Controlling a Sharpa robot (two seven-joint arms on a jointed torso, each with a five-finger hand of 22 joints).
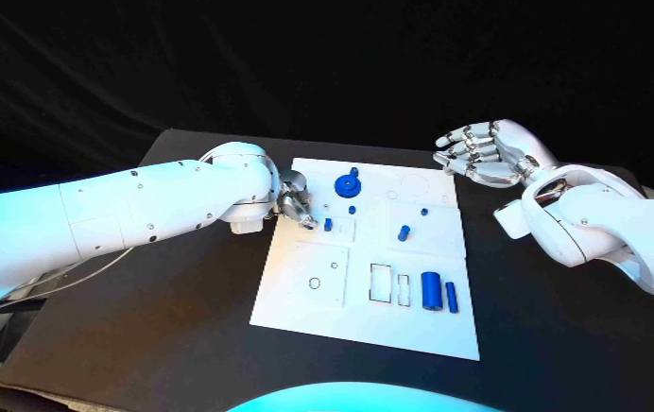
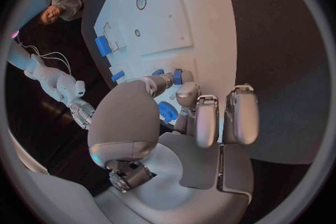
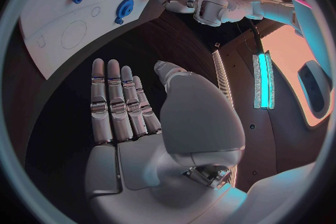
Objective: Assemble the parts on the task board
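The white task board (image 1: 409, 327) lies mid-table. My left hand (image 1: 296, 206) reaches over its left edge and pinches a small blue part (image 1: 329, 224) between thumb and a fingertip; the left wrist view shows that part (image 2: 178, 76) at the fingertips of the left hand (image 2: 182, 117). A blue gear (image 1: 349, 184) stands just behind it. Small blue pegs (image 1: 404, 232) dot the board's middle, and two blue cylinders (image 1: 431, 287) lie near the right edge. My right hand (image 1: 484, 152) hovers open off the back right corner, fingers straight and empty (image 3: 133, 123).
Black table (image 1: 163, 336) surrounds the board, with free room at the front left and along the right side. Rectangular slots (image 1: 382, 283) and a round hole (image 1: 315, 283) are in the board's front half.
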